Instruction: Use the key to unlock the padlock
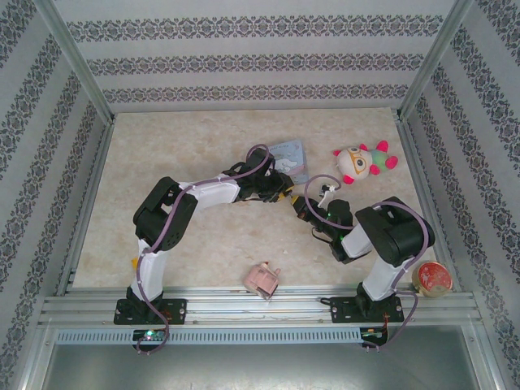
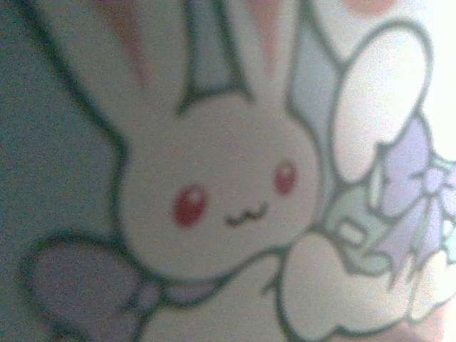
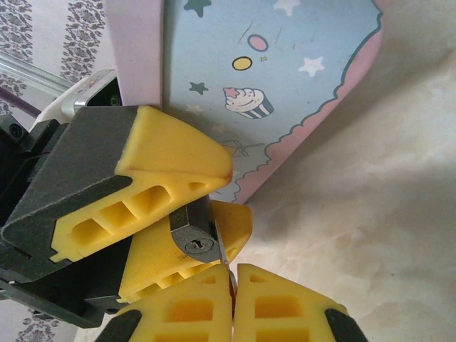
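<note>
The left fingers (image 3: 164, 153) clamped the padlock (image 3: 194, 242) in front of the blue tin (image 3: 285, 71), keyhole face turned toward the right fingers (image 3: 285, 306), which were pinched shut on the key (image 3: 224, 255). Its thin blade pointed upward, the tip just right of the keyhole and seemingly not yet inside.

Light-blue cartoon tin (image 1: 289, 153) lay mid-desk (image 1: 162, 154), plush toy (image 1: 361, 162) to its right, pink toy block (image 1: 262, 280) by the near edge, round tub (image 1: 432, 279) at near right.
</note>
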Robot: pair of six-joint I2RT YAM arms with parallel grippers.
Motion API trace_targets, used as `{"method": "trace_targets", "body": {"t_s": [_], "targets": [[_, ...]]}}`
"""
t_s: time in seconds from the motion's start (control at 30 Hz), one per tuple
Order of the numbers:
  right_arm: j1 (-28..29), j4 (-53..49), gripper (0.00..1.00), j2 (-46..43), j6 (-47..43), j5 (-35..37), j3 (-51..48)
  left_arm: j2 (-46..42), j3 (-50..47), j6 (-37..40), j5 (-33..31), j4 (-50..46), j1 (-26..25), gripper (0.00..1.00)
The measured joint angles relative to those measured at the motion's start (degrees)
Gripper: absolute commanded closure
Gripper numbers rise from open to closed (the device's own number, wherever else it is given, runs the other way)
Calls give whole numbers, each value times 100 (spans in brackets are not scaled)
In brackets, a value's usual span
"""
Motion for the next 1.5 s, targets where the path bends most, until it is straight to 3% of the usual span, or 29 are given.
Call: {"method": "trace_targets", "body": {"t_s": [1.5], "targets": [[74, 4, 100, -326, 0, -4, -227, 0, 0, -39, 28, 44, 4, 80]]}}
